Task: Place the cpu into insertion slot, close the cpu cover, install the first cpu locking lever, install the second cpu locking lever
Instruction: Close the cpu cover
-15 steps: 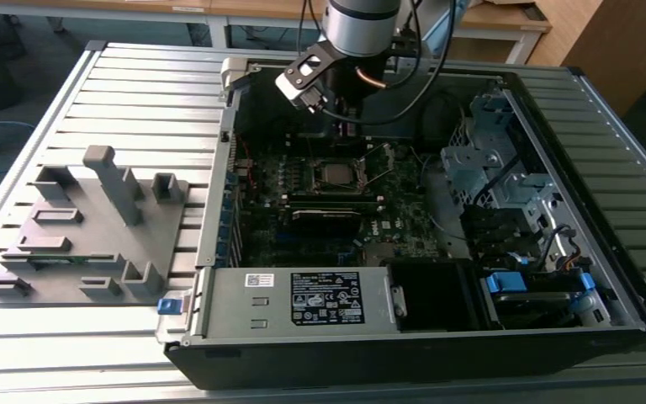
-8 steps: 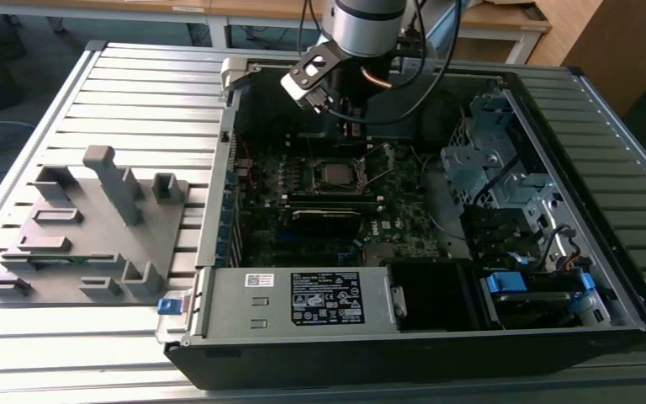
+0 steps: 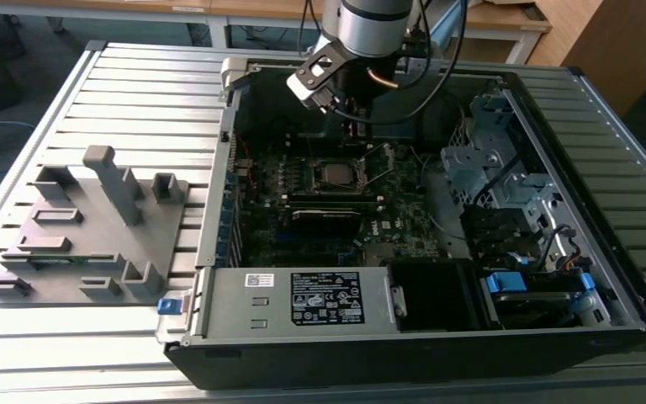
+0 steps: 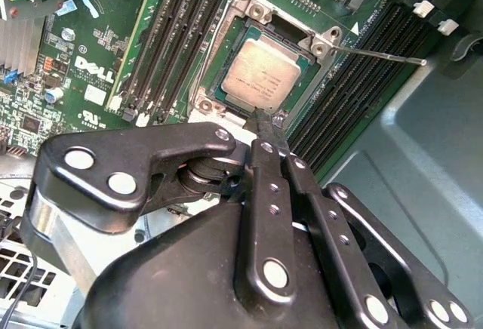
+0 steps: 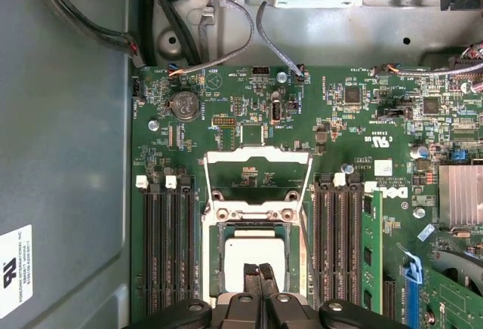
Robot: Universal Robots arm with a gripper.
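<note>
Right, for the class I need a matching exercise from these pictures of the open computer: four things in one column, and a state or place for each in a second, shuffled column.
Things
1. cpu
2. cpu cover
3. gripper
4. locking lever

States or places
A. swung open, folded back
B. shut, tips just over the cpu
C. unlatched, sticking out over the memory slots
D. lying in the insertion slot

Pairs: 1-D, 2-A, 3-B, 4-C
</note>
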